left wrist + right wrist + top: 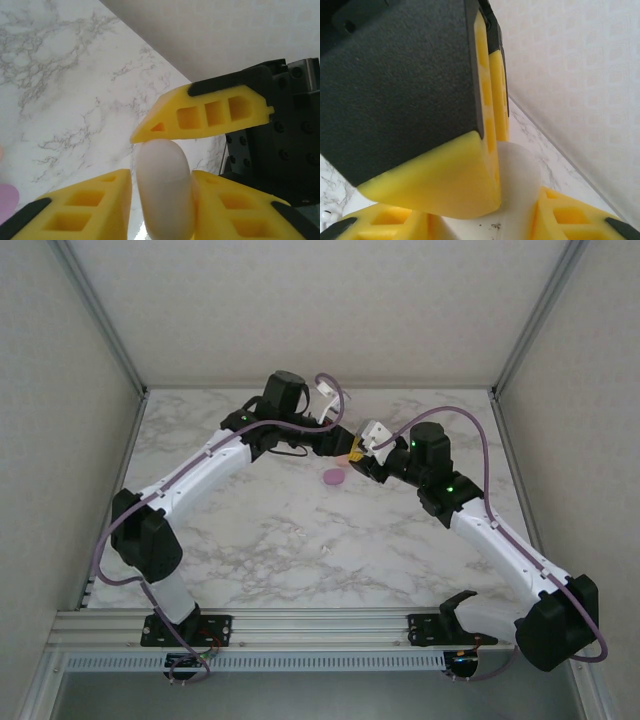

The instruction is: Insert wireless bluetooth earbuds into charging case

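i read left gripper (161, 202) fingers closing on white case (164, 162) | right gripper (485, 226) fingers straddle it, grip unclear | purple item (333, 477) at their 7 o'clock, on marble table (300, 540)

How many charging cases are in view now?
3: white case between the left gripper's closing fingers; purple case and peach case on the table close by. Others may be hidden.
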Available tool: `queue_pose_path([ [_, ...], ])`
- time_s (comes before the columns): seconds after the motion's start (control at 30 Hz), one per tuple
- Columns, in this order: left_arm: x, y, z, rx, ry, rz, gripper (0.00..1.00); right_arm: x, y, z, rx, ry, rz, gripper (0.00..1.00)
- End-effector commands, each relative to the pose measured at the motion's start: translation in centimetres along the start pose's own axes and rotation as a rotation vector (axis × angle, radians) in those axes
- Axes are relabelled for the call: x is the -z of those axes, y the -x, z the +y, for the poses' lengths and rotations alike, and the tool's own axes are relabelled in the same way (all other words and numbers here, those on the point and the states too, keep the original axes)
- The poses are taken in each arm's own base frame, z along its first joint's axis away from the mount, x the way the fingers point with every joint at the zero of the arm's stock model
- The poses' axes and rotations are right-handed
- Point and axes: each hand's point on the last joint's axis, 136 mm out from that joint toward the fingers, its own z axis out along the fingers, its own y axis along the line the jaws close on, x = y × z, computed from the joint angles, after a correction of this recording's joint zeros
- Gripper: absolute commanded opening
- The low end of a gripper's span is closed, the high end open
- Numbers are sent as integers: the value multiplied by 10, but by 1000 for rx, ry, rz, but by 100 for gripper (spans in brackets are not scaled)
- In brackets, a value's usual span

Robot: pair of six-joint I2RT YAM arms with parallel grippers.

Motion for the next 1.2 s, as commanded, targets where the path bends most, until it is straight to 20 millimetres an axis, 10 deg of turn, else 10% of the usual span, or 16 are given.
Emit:
queue_pose_path([
  [0.0,-3,-3,-5,-10,-10,30,30,3,20,-3,42,-13,-39,40],
  [0.3,8,9,-12,-48,-9,-16,10,11,19,-7,71,-68,-37,48],
  [0.63,46,26,-44,-127,-85,-198,12,28,27,-5,13,-101,-180,58],
  [1.17,47,33,-49,-73,-134,-237,14,44,59,-11,110,-142,-298,55],
])
